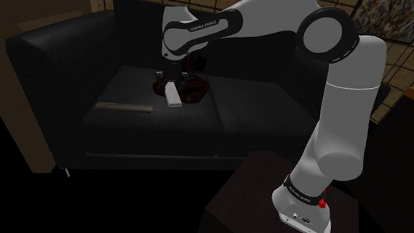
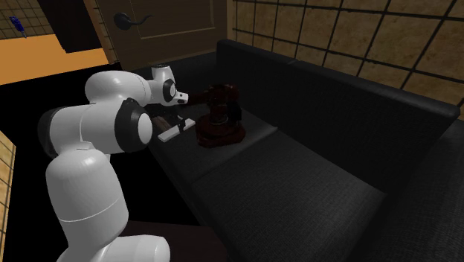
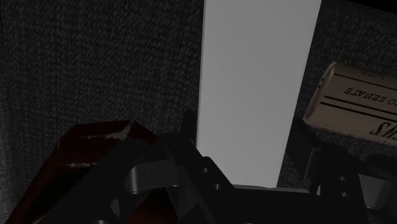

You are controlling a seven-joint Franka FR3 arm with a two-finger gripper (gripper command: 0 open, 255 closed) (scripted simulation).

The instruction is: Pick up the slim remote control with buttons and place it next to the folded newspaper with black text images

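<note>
Wrist view: the gripper (image 3: 243,137) is clamped on the white remote (image 3: 254,76). Its black fingers (image 3: 189,143) press the two long edges at one end, and the rest of the plain slab runs away from the hand over dark cushion fabric. Near the remote, on one side and apart from it, lies the folded newspaper (image 3: 359,105), pale with black print. On the gripper's other side sits a dark red object (image 3: 89,153). In the shoulder view the arm (image 1: 344,112) reaches over a black sofa (image 1: 50,62), and the remote is low over the seat, between the newspaper and the dark red object. Whether it rests on the cushion or hangs just above it, I cannot tell.
</note>
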